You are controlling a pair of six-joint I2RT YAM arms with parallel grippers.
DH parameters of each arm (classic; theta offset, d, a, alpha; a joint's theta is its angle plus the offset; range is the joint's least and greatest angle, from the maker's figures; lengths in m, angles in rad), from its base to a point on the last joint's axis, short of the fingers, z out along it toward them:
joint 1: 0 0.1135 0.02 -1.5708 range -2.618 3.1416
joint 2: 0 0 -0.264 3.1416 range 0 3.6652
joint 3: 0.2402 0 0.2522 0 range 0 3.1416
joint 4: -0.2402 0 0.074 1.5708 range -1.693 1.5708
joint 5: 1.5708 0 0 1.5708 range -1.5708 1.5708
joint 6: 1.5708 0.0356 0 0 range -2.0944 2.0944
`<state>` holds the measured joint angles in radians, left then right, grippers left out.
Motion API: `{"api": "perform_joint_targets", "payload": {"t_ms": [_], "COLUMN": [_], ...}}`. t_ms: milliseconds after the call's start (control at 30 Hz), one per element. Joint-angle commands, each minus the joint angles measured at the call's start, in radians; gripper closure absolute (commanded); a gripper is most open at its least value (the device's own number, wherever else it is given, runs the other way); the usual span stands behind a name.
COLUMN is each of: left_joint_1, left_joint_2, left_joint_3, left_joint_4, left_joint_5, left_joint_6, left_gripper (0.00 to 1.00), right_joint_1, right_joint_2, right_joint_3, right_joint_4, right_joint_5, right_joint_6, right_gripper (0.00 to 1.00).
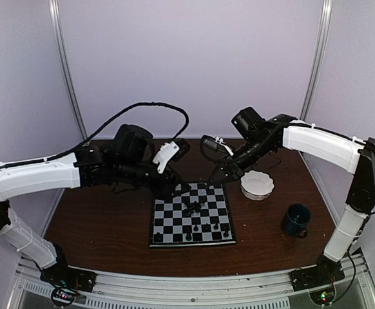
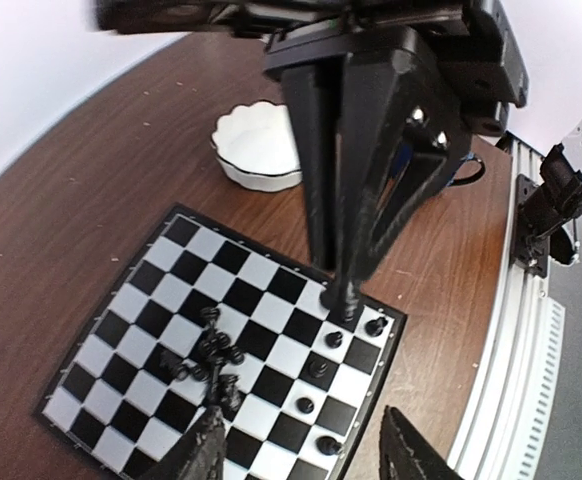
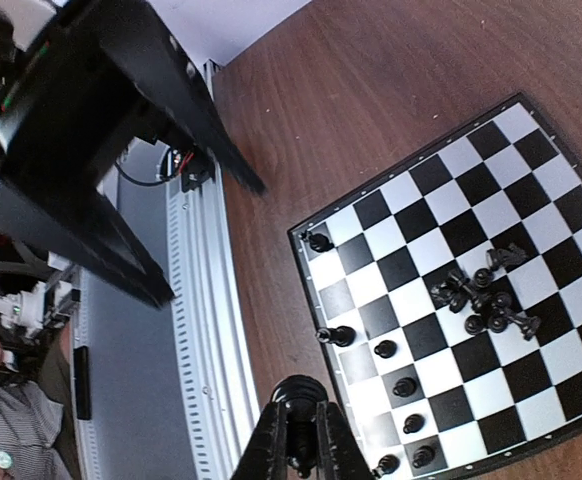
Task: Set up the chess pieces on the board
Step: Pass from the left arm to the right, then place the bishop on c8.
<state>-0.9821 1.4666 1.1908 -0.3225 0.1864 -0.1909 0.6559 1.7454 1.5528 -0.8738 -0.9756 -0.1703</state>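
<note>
The board lies mid-table, with a heap of small black chess pieces lying at its centre and several pieces standing near its front edge. My right gripper is shut on a black chess piece and holds it above the board; from the left wrist this gripper hangs over the board's near right corner. My left gripper is open and empty high above the board. The heap and the standing pieces also show from the right wrist.
A white scalloped bowl stands right of the board's far corner, and a dark blue mug stands further right. The metal rail runs along the table's front edge. Both arms meet over the far side of the board.
</note>
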Motion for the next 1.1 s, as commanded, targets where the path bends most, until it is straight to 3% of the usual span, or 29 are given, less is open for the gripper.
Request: {"api": "perform_joint_targets", "payload": {"t_ms": [0,267,433,833,1067], "left_joint_1": [0.056,0.396,0.529,0.599,0.62], "left_joint_2": [-0.103,-0.053,0.052,0.094,0.124], "left_joint_3": [-0.026,0.003,0.091,-0.029,0.008], "left_joint_4": [-0.062,-0.093,-0.091,0.068,0.065], "left_joint_5": [-0.094,-0.097,-0.037,0.027,0.113], "left_joint_6": [0.063,0.014,0.011,0.001,-0.036], "left_gripper": [0.46,0.46,0.46,0.46,0.46], "right_joint_1": [0.008,0.173,0.282,0.363,0.363], "right_joint_2": [-0.085,-0.147,-0.128,0.015,0.063], "right_joint_3": [-0.039,-0.214,-0.298,-0.296,-0.287], "right_joint_4": [-0.033,0.037,0.112,0.163,0.17], "right_joint_5": [0.167,0.467,0.598,0.692,0.691], "right_joint_6": [-0.166,-0.388,-0.465,-0.511,-0.514], "right_gripper": [0.97,0.95,0.95,0.95,0.94]}}
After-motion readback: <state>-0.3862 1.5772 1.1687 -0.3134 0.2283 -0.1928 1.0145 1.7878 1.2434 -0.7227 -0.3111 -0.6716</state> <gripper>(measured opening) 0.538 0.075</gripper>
